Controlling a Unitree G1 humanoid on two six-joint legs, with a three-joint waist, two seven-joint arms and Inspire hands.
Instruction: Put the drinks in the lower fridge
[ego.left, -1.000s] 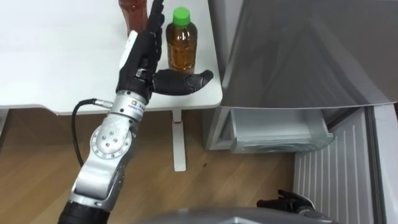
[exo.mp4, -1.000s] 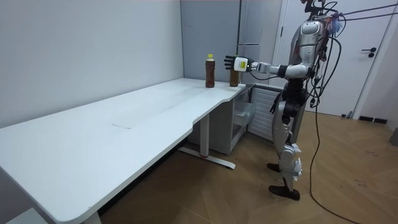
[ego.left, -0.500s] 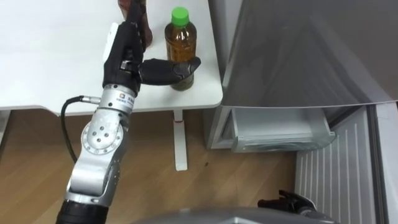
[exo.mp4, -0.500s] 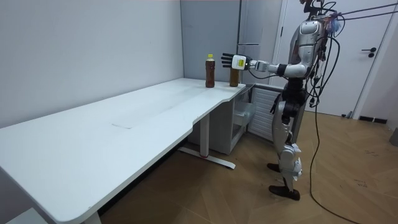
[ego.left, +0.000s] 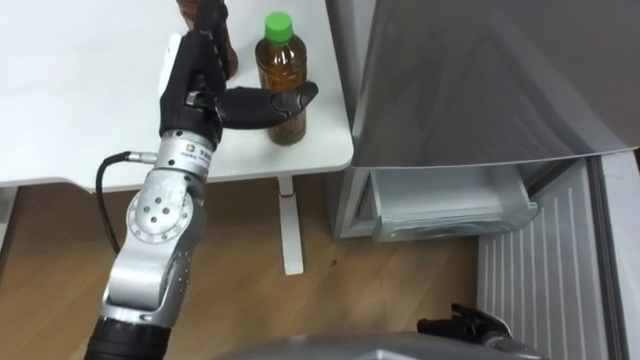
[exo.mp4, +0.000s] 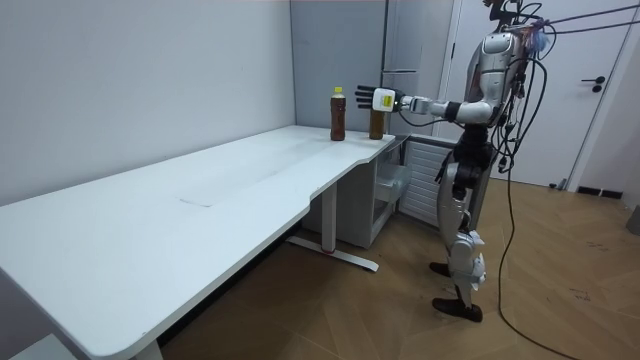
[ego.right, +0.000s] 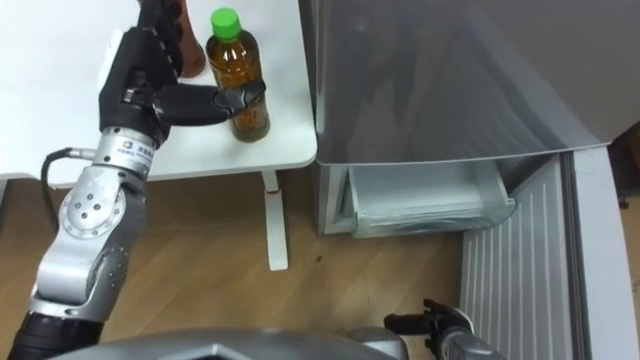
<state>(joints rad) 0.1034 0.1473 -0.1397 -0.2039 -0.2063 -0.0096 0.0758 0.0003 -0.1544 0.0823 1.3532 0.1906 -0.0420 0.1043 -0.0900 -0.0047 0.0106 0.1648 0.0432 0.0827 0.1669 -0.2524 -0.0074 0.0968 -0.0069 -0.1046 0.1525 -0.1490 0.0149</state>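
While left hand (ego.left: 193, 88) flanks it, bottle (ego.left: 279, 72) stands upright.

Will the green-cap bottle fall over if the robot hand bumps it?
Maybe: the green-capped bottle is tall and narrow, near the table edge. It looks nearly full, so probably heavy enough to resist a nudge. Smooth sides might slip in the left robot hand.
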